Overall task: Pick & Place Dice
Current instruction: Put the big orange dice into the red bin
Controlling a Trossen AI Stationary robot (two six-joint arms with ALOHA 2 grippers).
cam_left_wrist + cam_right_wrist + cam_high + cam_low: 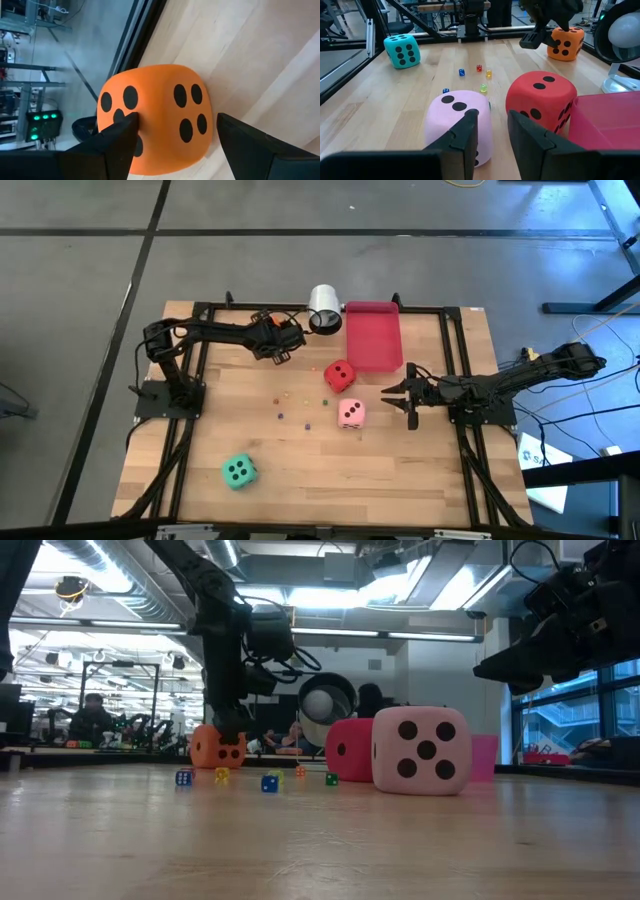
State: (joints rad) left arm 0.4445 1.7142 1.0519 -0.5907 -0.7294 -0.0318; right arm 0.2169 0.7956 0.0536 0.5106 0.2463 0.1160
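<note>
Pink die [421,750] on table [320,840]; left hand [172,137] open near orange die [155,117]; right hand [492,131] part-open, empty.

The left arm reaches across the bench's far side, its end effector [279,352] spread wide. The right arm stretches inward, its end effector [397,402] narrowly parted, holding nothing.

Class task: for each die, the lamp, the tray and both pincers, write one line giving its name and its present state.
Orange die: on the table, near the open fingers of the left pincer.
Red die: on the table, beside the tray, free.
Pink die: on the table, free.
Green die: on the table, alone, free.
White lamp: standing on its base.
Red tray: flat, empty.
Right pincer: partly open, holding nothing, beside the pink die.
</note>
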